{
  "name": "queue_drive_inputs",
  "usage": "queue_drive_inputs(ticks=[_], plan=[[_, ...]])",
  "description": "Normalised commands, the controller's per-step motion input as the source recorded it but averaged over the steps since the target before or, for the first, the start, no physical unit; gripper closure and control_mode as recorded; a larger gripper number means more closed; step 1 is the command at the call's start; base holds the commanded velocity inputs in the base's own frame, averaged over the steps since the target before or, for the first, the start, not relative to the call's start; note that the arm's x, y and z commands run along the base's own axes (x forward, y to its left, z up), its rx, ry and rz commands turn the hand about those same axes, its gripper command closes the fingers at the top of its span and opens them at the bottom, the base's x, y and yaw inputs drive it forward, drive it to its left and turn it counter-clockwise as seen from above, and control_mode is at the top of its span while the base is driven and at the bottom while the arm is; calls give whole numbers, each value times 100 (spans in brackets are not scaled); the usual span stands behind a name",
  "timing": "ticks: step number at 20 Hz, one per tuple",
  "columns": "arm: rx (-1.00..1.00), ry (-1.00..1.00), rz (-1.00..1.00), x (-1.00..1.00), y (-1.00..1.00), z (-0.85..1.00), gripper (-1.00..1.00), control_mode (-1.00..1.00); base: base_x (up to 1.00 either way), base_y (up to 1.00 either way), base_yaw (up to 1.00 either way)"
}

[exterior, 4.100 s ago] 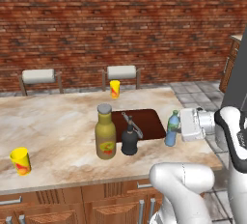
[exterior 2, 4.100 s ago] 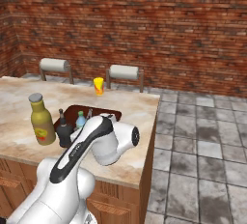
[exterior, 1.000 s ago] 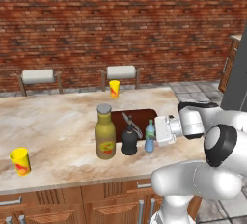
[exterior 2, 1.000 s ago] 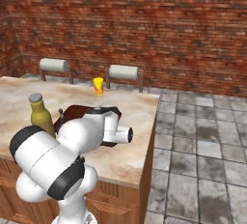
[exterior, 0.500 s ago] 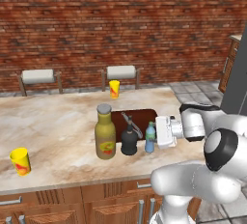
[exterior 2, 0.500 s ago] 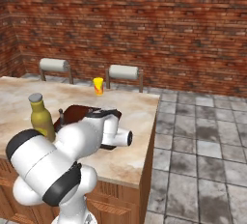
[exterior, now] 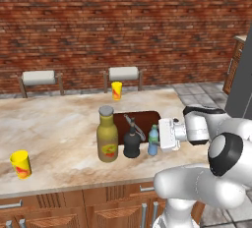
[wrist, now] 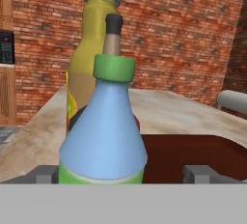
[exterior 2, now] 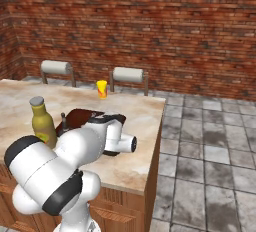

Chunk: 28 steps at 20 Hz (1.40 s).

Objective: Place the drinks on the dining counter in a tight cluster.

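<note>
Three bottles stand close together on the beige marble dining counter (exterior: 59, 124), just in front of its dark red-brown sink (exterior: 143, 120). From left to right they are the tall olive-yellow bottle (exterior: 107, 136), the squat black bottle (exterior: 131, 142) and the small blue bottle (exterior: 153, 141). My gripper (exterior: 159, 142) reaches in level from the right, its fingers on either side of the blue bottle. In the hand view the blue bottle (wrist: 103, 141) with its green cap (wrist: 114, 68) stands between the fingertips (wrist: 198, 174). A gap shows on its right side, so the gripper (wrist: 123, 175) is open.
One yellow cup (exterior: 20, 164) stands near the counter's front left edge and another (exterior: 116, 90) at its far edge. Two stools (exterior: 123, 73) are behind the counter. The counter's right end (exterior 2: 142, 141) drops to a grey tiled floor.
Since the oldest frames my gripper has carried the blue bottle leftwards from just right of the sink to beside the black bottle. Over the last second hardly anything has moved.
</note>
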Motion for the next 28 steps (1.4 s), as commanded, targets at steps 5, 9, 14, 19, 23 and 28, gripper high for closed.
queue_drive_inputs(ticks=[5,9,14,19,23,28], plan=[[0,0,0,-5,-2,0,-100,-100,0,0,0],[1,0,0,-13,0,0,-100,-100,0,0,0],[0,1,0,-9,-1,0,-100,-100,0,0,0],[0,4,0,-3,-14,1,-100,-100,0,0,0],[0,12,-6,-12,-31,8,-100,-100,0,0,0],[0,16,-11,-26,-28,17,-100,-100,0,0,0]])
